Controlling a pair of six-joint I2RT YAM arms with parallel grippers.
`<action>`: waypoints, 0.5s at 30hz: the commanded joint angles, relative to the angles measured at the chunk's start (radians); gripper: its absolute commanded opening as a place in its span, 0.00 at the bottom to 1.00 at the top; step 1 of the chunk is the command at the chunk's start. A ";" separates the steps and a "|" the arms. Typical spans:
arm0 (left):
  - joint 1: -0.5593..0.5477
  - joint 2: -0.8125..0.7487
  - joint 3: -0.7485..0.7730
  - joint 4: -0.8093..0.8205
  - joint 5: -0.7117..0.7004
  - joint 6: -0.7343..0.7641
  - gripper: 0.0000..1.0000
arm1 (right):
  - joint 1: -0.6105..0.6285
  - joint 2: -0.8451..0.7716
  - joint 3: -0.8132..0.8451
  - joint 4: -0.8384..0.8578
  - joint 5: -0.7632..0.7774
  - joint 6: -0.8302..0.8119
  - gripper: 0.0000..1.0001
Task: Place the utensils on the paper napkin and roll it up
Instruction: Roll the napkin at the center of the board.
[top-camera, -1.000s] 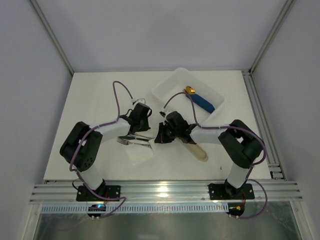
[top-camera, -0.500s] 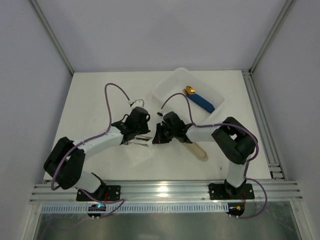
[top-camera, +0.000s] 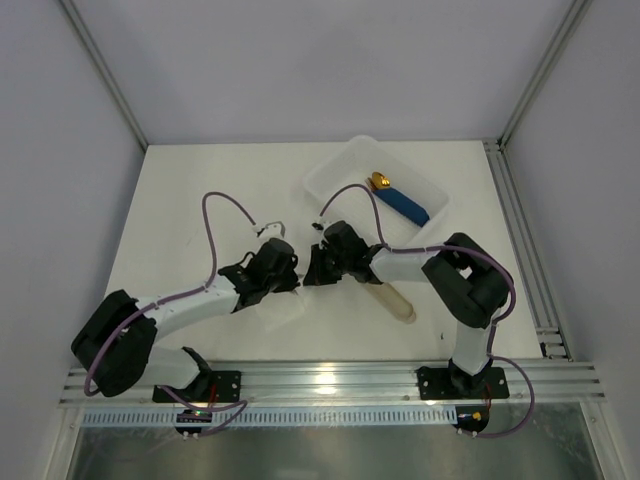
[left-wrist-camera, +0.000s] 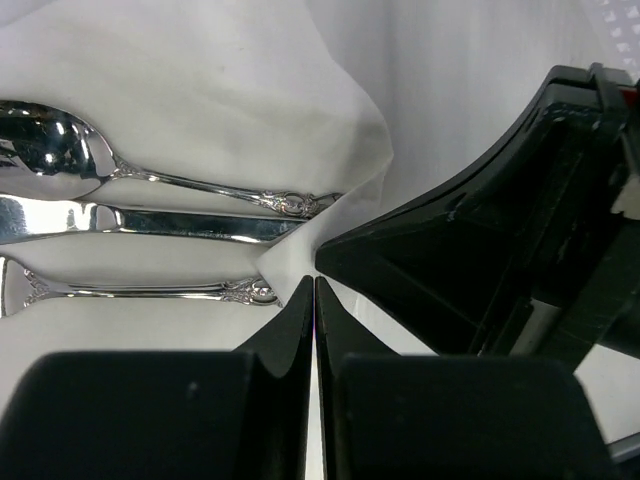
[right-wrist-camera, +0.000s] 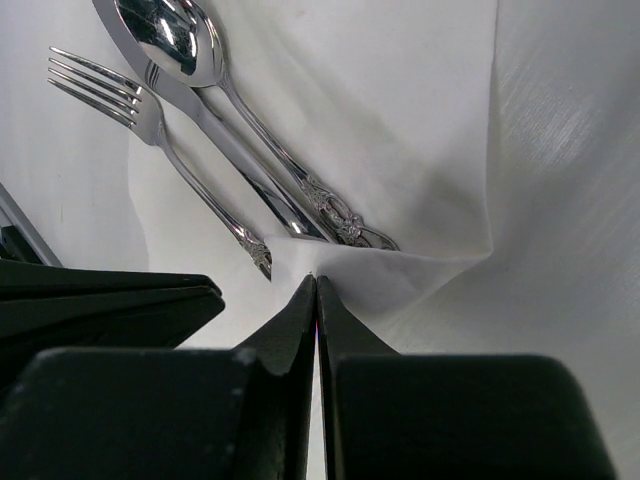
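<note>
We find left gripper and right gripper both fully closed, tips at the folded edge of the paper napkin (paper pinched? cannot tell). The utensils lie on it, just ahead of both.

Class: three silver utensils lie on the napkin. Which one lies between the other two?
The knife: a plain flat blade, with the tined fork on one side of it and the round-bowled spoon on the other.
</note>
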 joint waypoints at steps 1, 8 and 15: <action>-0.011 0.029 -0.007 0.077 -0.007 -0.037 0.00 | 0.004 0.005 0.045 0.004 0.025 -0.020 0.04; -0.020 0.098 -0.006 0.101 -0.014 -0.056 0.00 | 0.004 0.025 0.075 -0.021 0.017 -0.029 0.04; -0.020 0.138 -0.007 0.103 -0.036 -0.068 0.00 | 0.004 0.033 0.091 -0.038 0.006 -0.033 0.04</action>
